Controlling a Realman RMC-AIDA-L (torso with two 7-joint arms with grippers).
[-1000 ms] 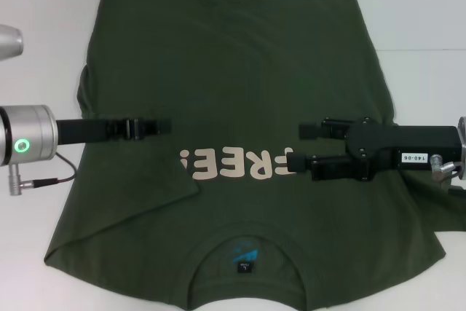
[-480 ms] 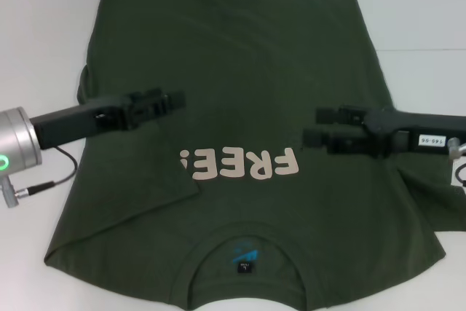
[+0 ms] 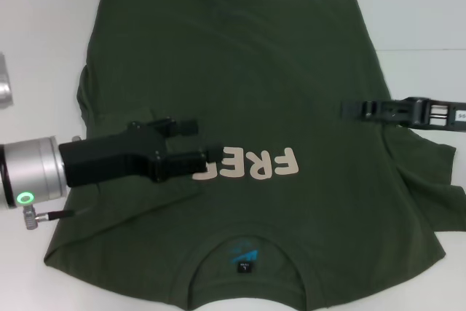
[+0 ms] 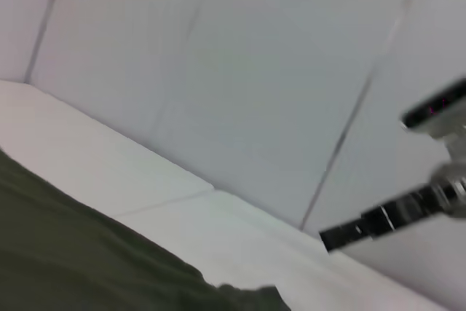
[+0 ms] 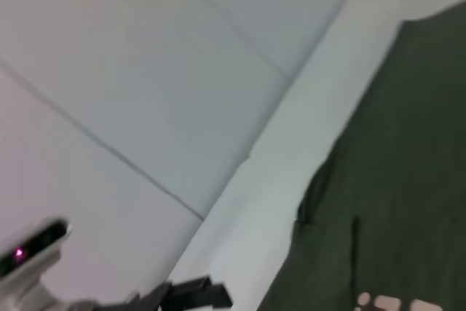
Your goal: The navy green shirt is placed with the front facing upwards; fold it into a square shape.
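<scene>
Head view has the shirt (image 3: pixel 240 143) spread flat on the white table (image 3: pixel 36 20), front up, collar toward the robot and hem at the far side. Only the left sleeve looks tucked in over the body, so my guess is the right side fold and the lengthwise fold are what's left before it's a square.

Using the "FREE!" lettering (image 3: pixel 251 165) as the marker: the left gripper (image 3: pixel 207 140) sits right over the end of it, covering the last letters. Its two fingers are parted with a clear gap, one above the other, and nothing between them. It is well above the cloth, not touching it. Feels like it's just moving above the fabric around chest level.

The right gripper (image 3: pixel 349 109) is off to the other side of the lettering and a bit farther back, near the shirt's edge. It shows edge-on as one thin bar, so I can't tell how wide it is.

Wrist cams mostly show wall, table and a strip of green.
</scene>
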